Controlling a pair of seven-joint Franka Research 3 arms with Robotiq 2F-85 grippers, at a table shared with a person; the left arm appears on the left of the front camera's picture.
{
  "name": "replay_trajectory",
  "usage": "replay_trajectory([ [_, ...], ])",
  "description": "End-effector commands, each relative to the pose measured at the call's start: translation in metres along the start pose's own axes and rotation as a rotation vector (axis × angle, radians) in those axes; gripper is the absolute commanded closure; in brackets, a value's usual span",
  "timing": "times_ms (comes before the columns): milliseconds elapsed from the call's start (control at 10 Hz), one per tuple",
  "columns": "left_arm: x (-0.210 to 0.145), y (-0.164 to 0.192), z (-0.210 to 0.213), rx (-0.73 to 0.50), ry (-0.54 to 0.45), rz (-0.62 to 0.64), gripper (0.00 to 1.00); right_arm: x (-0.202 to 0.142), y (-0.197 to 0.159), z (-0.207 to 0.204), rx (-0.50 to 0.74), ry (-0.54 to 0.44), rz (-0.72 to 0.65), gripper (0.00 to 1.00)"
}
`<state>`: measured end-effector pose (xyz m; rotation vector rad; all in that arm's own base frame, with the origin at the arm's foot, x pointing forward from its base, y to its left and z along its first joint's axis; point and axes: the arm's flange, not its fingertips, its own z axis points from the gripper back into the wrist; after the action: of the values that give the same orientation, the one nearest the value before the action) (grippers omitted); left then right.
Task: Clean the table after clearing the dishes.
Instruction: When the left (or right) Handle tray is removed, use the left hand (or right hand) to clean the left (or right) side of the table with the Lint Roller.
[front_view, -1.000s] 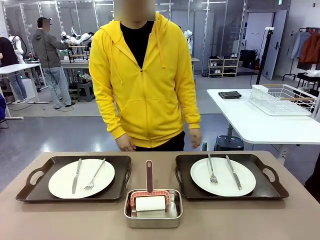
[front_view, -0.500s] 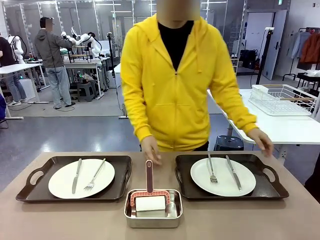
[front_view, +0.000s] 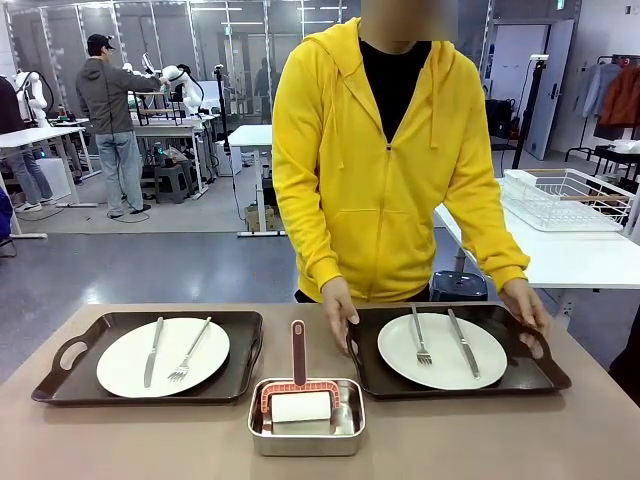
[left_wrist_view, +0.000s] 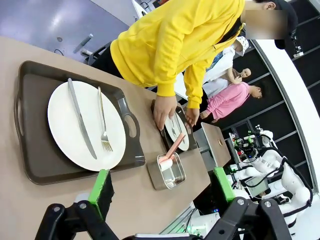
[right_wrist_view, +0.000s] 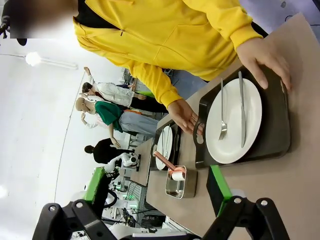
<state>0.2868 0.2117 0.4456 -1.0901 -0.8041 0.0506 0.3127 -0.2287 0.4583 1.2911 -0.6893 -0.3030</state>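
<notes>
On the table (front_view: 90, 440) you have the pan (front_view: 305, 446) nearest, at 12 o'clock, with a roller (front_view: 300, 406) lying in it. At 10 o'clock the left tray (front_view: 243, 335) bears a plate (front_view: 125, 372), with the knife (front_view: 152, 352) left of the fork (front_view: 190, 350). At 2 o'clock the right tray (front_view: 530, 376) bears another plate (front_view: 445, 375), with its fork (front_view: 420, 337) left of its knife (front_view: 463, 343). One hand (front_view: 340, 303) of the person rests on this tray's left end and the other hand (front_view: 527, 305) on its right end. Farther behind at 2 o'clock, a second table (front_view: 500, 255) carries a rack (front_view: 565, 200).

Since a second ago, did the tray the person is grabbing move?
Yes, just a little: the right tray has slid left, toward the steel pan in the middle, which stayed put.
</notes>
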Motion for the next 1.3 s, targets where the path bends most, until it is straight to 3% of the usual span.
replay_trajectory([
  [0,0.003,0.000,0.003,-0.018,-0.008,-0.010,0.00,0.001,0.002,0.002,0.003,0.003,0.008,0.00],
  [1100,0.003,0.000,0.003,-0.018,-0.008,-0.010,0.00,0.000,0.000,0.000,0.000,0.000,0.000,0.00],
  [1200,0.003,0.000,0.003,-0.018,-0.008,-0.010,0.00,0.008,0.014,-0.020,-0.062,0.091,0.075,0.00],
])
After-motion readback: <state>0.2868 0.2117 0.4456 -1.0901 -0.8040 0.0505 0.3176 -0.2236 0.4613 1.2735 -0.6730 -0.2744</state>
